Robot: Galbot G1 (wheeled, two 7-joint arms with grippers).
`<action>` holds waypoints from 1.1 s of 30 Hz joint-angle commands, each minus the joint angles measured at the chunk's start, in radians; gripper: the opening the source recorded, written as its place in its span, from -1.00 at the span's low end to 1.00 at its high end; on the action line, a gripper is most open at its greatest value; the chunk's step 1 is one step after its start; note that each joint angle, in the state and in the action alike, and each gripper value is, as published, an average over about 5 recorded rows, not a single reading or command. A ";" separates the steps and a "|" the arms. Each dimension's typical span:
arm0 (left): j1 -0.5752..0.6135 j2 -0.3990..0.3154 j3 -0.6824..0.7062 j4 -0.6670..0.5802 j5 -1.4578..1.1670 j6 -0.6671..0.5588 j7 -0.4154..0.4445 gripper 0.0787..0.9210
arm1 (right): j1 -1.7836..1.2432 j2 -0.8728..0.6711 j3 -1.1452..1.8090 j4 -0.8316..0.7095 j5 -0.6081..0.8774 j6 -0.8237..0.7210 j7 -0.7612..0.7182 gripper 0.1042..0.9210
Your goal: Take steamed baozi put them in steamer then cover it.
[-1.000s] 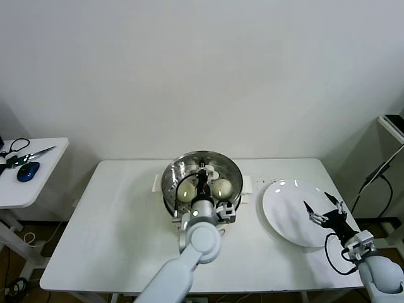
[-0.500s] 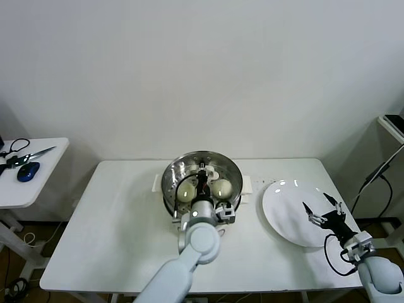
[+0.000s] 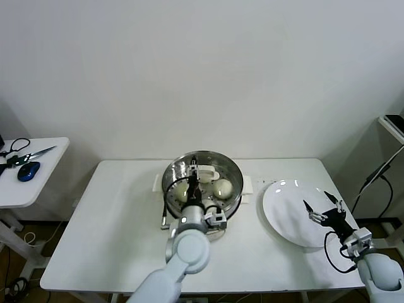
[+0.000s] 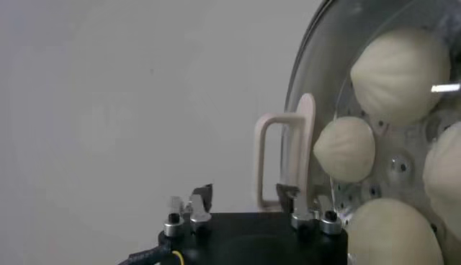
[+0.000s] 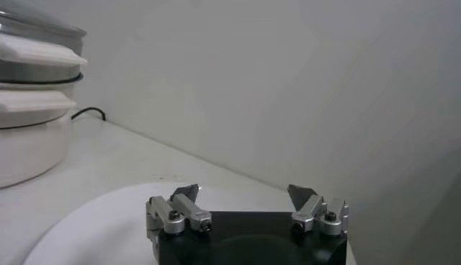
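Note:
The steamer (image 3: 169, 184) stands at the table's middle with the glass cover (image 3: 219, 165) lying on it. Through the glass I see several baozi (image 3: 222, 187) (image 4: 346, 148) on the perforated tray. The cover's cream-white handle (image 3: 207, 172) (image 4: 285, 160) stands upright. My left gripper (image 3: 192, 184) (image 4: 245, 196) hovers over the cover, open, its fingers holding nothing; the handle stands just beyond them, nearer one fingertip. My right gripper (image 3: 323, 204) (image 5: 243, 193) stays open and empty above the white plate (image 3: 285, 214) (image 5: 94, 225). The right wrist view shows the steamer's side (image 5: 30, 108) far off.
A small side table (image 3: 30, 180) at the far left carries scissors (image 3: 31, 154) and a blue mouse (image 3: 28, 170). A black cable (image 3: 165, 205) runs beside the steamer. The empty white plate fills the table's right part, close to the edge.
My left gripper was shut on the cover's handle and has now opened, letting go of it. Its arm has shifted slightly left. The right arm barely moved.

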 commanded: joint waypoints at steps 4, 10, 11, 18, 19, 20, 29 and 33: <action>0.179 0.179 -0.067 -0.316 -0.170 0.032 -0.057 0.52 | 0.012 0.001 0.003 0.010 0.032 -0.070 0.034 0.76; 0.306 0.205 -0.258 -0.401 -0.502 -0.110 -0.269 0.75 | 0.000 0.005 0.007 0.028 0.060 -0.076 0.047 0.76; 0.333 0.201 -0.306 -0.403 -0.578 -0.146 -0.308 0.76 | -0.004 0.007 0.007 0.032 0.062 -0.072 0.047 0.76; 0.495 0.115 -0.674 -0.339 -1.057 -0.466 -0.446 0.77 | -0.027 0.032 0.014 0.051 0.074 -0.046 0.052 0.76; 0.509 0.109 -0.711 -0.321 -1.126 -0.519 -0.448 0.77 | -0.031 0.034 0.015 0.053 0.078 -0.044 0.052 0.76; 0.521 0.104 -0.742 -0.305 -1.193 -0.566 -0.449 0.77 | -0.034 0.035 0.015 0.055 0.081 -0.043 0.052 0.76; 0.582 0.025 -0.907 -0.084 -1.600 -0.813 -0.396 0.77 | -0.063 0.053 0.022 0.097 0.091 -0.028 0.052 0.76; 0.588 -0.006 -0.918 -0.014 -1.661 -0.847 -0.369 0.77 | -0.075 0.071 0.022 0.114 0.100 -0.014 0.054 0.76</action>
